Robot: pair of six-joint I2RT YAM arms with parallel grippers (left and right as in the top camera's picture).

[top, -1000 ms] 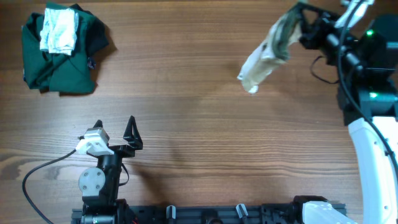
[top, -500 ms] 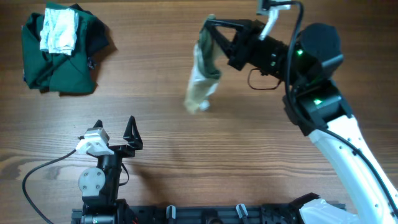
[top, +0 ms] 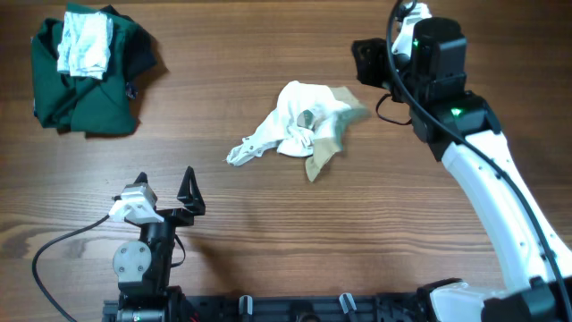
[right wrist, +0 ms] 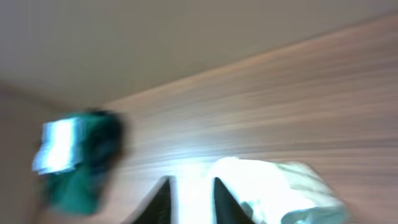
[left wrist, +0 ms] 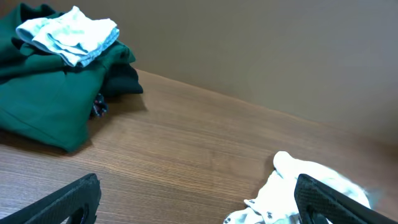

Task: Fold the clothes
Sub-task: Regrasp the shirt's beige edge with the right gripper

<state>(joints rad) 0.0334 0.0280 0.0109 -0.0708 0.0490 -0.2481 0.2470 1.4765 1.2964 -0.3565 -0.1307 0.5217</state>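
The clothes (top: 298,125), a small white and tan garment, lie crumpled on the wooden table (top: 268,224) near its middle. My right gripper (top: 362,55) hovers to their upper right, apart from them. The right wrist view is blurred, but there my right gripper (right wrist: 193,196) has a narrow gap between its dark fingers (right wrist: 163,199) and nothing in it, with the clothes (right wrist: 273,186) just to the right. At the near left my left gripper (top: 165,182) stands wide open and empty. In the left wrist view the clothes (left wrist: 292,183) lie beside the right finger (left wrist: 323,199) of my left gripper (left wrist: 196,208).
A large dark green garment (top: 85,85) lies bunched at the far left corner with a whitish folded cloth (top: 85,43) on top. Both show in the left wrist view, the green garment (left wrist: 50,93) and the cloth (left wrist: 71,34). A black cable (top: 54,255) loops by the left arm's base.
The right gripper swung the hanging garment leftward, then opened and let it go. The garment now lies crumpled on the table and the right arm has drawn back to the right. The left arm is still.
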